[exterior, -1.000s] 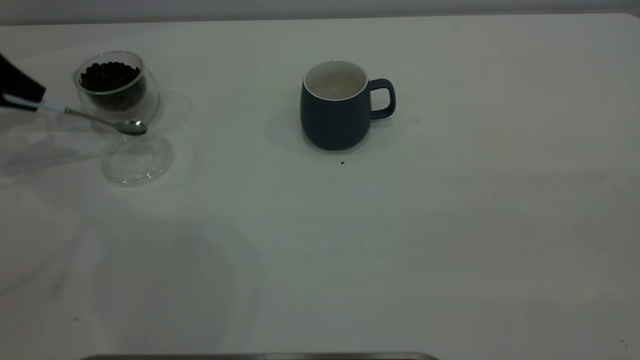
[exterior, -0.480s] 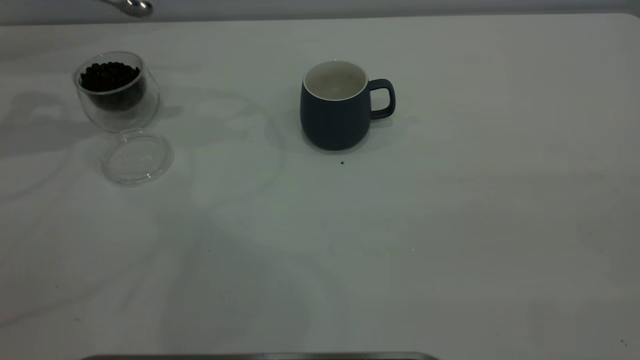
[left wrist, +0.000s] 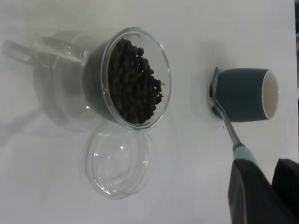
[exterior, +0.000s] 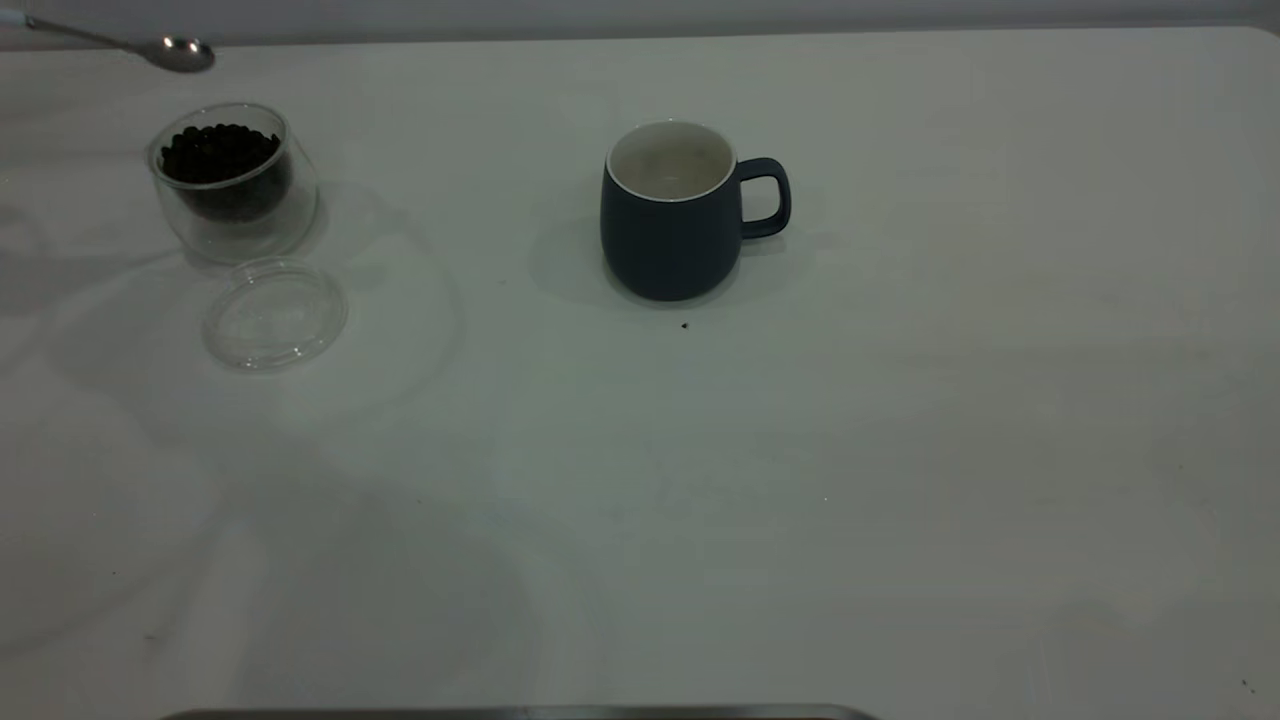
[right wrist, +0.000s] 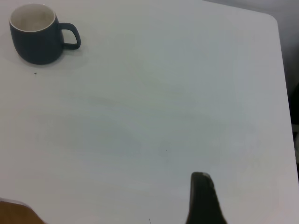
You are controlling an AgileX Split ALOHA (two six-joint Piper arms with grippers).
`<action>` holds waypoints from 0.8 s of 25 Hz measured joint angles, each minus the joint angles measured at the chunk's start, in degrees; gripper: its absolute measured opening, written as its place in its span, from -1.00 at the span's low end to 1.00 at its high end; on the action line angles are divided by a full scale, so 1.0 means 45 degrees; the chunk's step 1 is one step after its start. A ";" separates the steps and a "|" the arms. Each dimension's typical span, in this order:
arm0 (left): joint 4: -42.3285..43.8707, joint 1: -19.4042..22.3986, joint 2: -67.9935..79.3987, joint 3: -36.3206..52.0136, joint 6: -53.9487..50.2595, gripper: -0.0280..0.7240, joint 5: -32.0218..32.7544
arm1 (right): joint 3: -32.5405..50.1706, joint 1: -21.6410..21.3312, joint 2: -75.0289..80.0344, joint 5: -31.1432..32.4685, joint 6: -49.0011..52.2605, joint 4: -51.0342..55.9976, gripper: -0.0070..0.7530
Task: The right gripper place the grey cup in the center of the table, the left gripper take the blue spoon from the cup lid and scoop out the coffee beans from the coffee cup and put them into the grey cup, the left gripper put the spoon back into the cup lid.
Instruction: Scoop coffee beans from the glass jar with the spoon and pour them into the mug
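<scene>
From outside, the blue spoon (exterior: 150, 47) hangs in the air beyond the coffee cup (exterior: 233, 180) of coffee beans (exterior: 218, 152); the cup lid (exterior: 275, 315) lies just beside that cup, and the grey cup (exterior: 672, 212) stands mid-table (exterior: 900, 450).

My left wrist shows my left gripper (left wrist: 261, 191) clamped on the spoon's handle.

My right wrist shows my right gripper (right wrist: 203, 198) well apart from the mug; I cannot tell its opening.
</scene>
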 joint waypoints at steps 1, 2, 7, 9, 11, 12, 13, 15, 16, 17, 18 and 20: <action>0.0000 0.0000 0.0109 0.0000 0.0189 -0.58 0.0000 | 0.0000 0.0000 0.0000 0.0000 0.0000 0.0000 0.23; 0.0000 0.0000 0.0223 0.0000 0.0341 -0.58 0.0000 | 0.0000 0.0000 0.0000 0.0000 0.0000 0.0000 0.23; 0.0142 -0.0012 0.0461 0.0000 0.0968 -0.58 -0.0416 | 0.0000 0.0000 0.0000 0.0000 0.0000 0.0000 0.23; 0.0540 -0.0012 0.0487 0.0000 0.1416 -0.58 -0.0645 | 0.0000 0.0000 0.0000 0.0000 0.0000 0.0000 0.23; 0.0807 -0.0012 0.0487 0.0000 0.1634 -0.58 -0.0938 | 0.0000 0.0000 0.0000 0.0000 0.0000 0.0000 0.23; 0.0858 -0.0012 0.0487 0.0000 0.1726 -0.58 -0.1127 | 0.0000 0.0000 0.0000 0.0000 0.0000 0.0000 0.23; 0.0858 -0.0012 0.0487 0.0000 0.1847 -0.58 -0.1294 | 0.0000 0.0000 0.0000 0.0000 0.0000 0.0000 0.23; 0.0868 -0.0012 0.0487 0.0000 0.2181 -0.58 -0.1587 | 0.0000 0.0000 0.0000 0.0000 0.0000 0.0000 0.23; 0.0848 -0.0012 0.0487 0.0000 0.2364 -0.58 -0.1700 | 0.0000 0.0000 0.0000 0.0000 0.0000 0.0000 0.23; 0.0805 -0.0026 0.0497 0.0000 0.2583 -0.58 -0.1754 | 0.0000 0.0000 0.0000 0.0000 0.0000 0.0000 0.23; 0.0711 -0.0058 0.0528 0.0000 0.2815 -0.58 -0.1783 | 0.0000 0.0000 0.0000 0.0000 0.0000 0.0000 0.23; 0.0279 -0.0174 0.0600 0.0000 0.3247 -0.58 -0.1876 | 0.0000 0.0000 0.0000 0.0000 0.0000 0.0000 0.23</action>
